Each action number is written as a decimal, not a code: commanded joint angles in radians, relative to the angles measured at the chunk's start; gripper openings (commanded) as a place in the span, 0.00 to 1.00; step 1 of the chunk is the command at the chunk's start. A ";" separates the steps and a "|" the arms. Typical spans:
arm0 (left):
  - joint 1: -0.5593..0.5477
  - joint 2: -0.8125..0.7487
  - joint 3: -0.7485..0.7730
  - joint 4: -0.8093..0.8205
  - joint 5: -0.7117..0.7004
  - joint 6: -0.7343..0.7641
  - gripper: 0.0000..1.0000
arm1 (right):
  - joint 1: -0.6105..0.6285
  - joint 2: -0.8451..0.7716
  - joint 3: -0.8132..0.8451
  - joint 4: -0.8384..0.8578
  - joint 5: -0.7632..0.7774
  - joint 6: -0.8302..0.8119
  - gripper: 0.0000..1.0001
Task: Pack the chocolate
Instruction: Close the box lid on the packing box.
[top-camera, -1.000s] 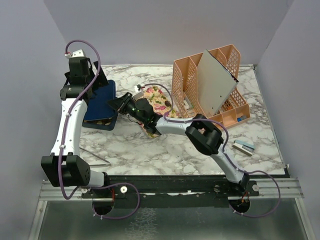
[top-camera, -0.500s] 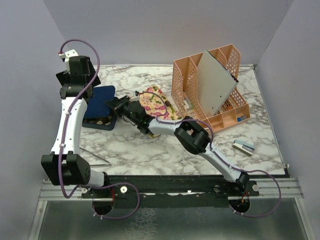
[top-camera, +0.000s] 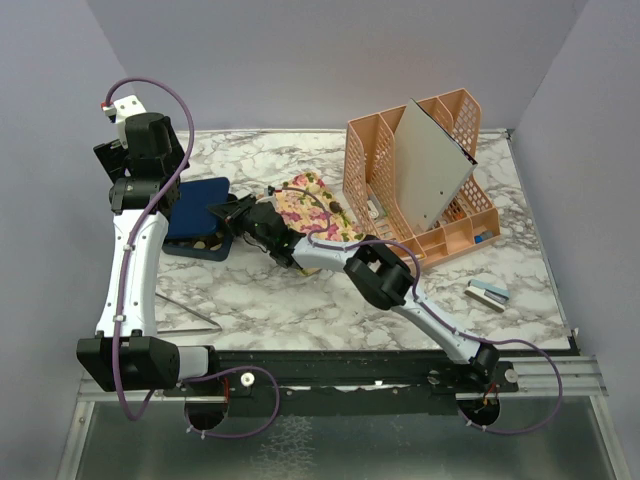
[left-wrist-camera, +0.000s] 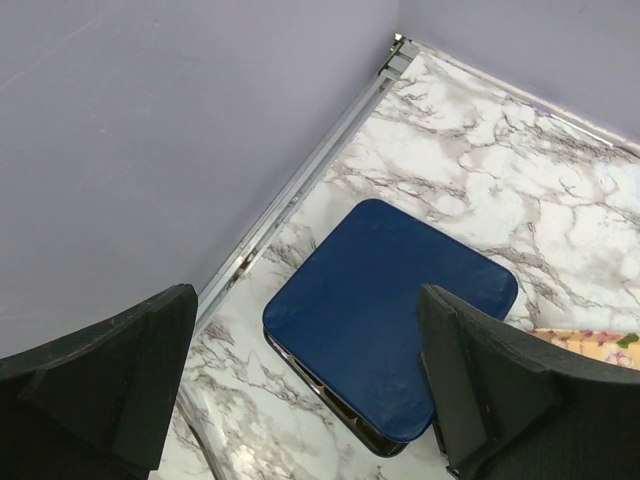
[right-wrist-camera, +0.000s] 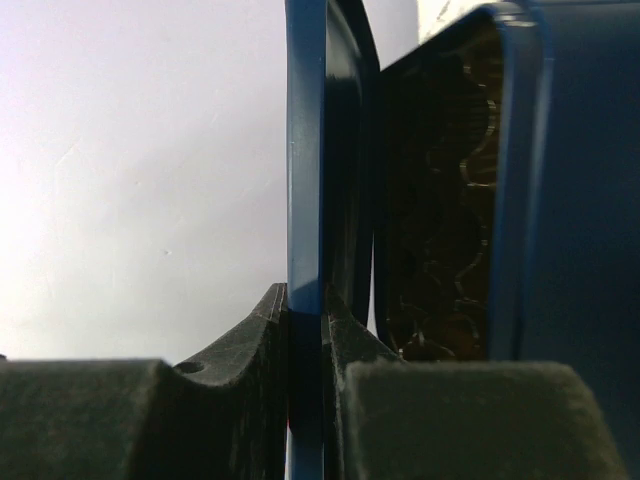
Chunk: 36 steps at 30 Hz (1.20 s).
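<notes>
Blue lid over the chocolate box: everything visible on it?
The lid is a dark blue square with rounded corners, plain matte top and shallow rim, looks like coated card. It lies over the box tray by the left wall, shifted so the tray's near strip shows. The right hand pinches one edge; the left hand hovers open above, not touching.

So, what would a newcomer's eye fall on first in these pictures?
Probably the right end effector, pinched shut on the thin edge of the dark blue lid at the left of the scene. Next come the tall orange desk organizer at the back right and the left end effector, hanging wide open above that lid.
</notes>
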 joint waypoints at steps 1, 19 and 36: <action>-0.001 -0.013 -0.016 0.013 -0.025 0.024 0.99 | 0.012 0.046 0.029 -0.019 0.022 0.024 0.08; -0.001 0.030 -0.018 0.015 -0.054 0.021 0.99 | 0.011 -0.038 -0.130 -0.021 -0.025 -0.016 0.13; 0.001 0.174 -0.056 0.018 -0.051 -0.025 0.99 | 0.010 -0.159 -0.206 -0.124 -0.067 -0.154 0.34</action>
